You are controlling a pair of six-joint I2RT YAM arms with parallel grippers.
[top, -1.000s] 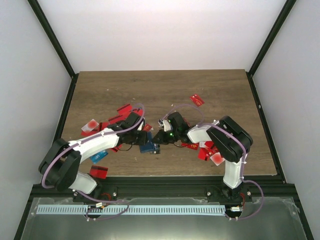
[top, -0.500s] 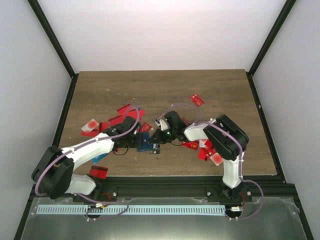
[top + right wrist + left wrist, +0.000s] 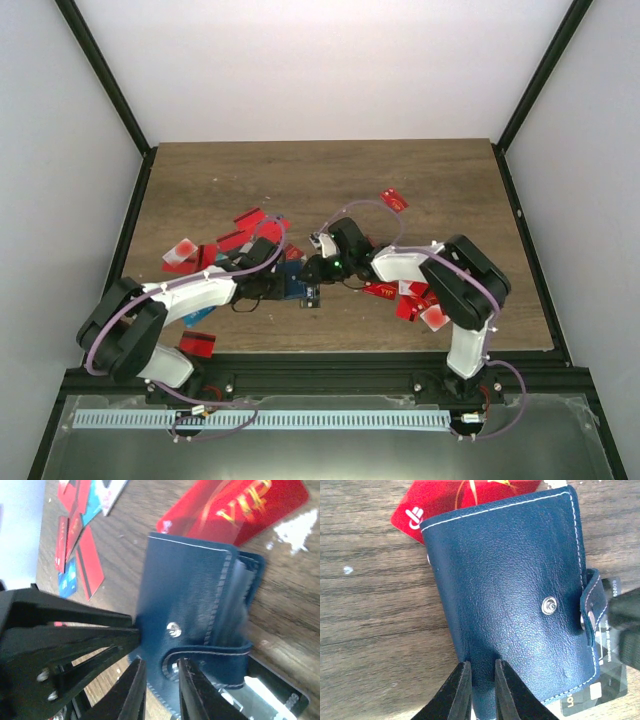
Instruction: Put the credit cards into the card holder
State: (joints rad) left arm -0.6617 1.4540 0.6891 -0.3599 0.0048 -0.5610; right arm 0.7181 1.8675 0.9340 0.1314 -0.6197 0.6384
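Note:
The navy card holder (image 3: pixel 296 284) lies flat on the wood between both grippers, its snap strap undone. In the left wrist view my left gripper (image 3: pixel 482 664) is shut on the near edge of the card holder (image 3: pixel 510 595). My right gripper (image 3: pixel 161 662) has its fingers a little apart round the end of the strap of the card holder (image 3: pixel 195 615). A red credit card (image 3: pixel 450 500) pokes out from under the holder's far side, and a black card (image 3: pixel 600 680) lies under its strap side. In the top view my left gripper (image 3: pixel 280 284) and right gripper (image 3: pixel 312 274) meet at the holder.
Red credit cards lie in a pile (image 3: pixel 245 228) behind the left arm and another cluster (image 3: pixel 415 300) by the right arm. One red card (image 3: pixel 394 201) sits farther back, another (image 3: pixel 198 343) near the front edge. The left gripper's black body (image 3: pixel 65 635) crowds the right wrist view.
The left gripper has reached in and closed on the holder's edge. The right gripper's jaws, shut before, have parted slightly at the strap.

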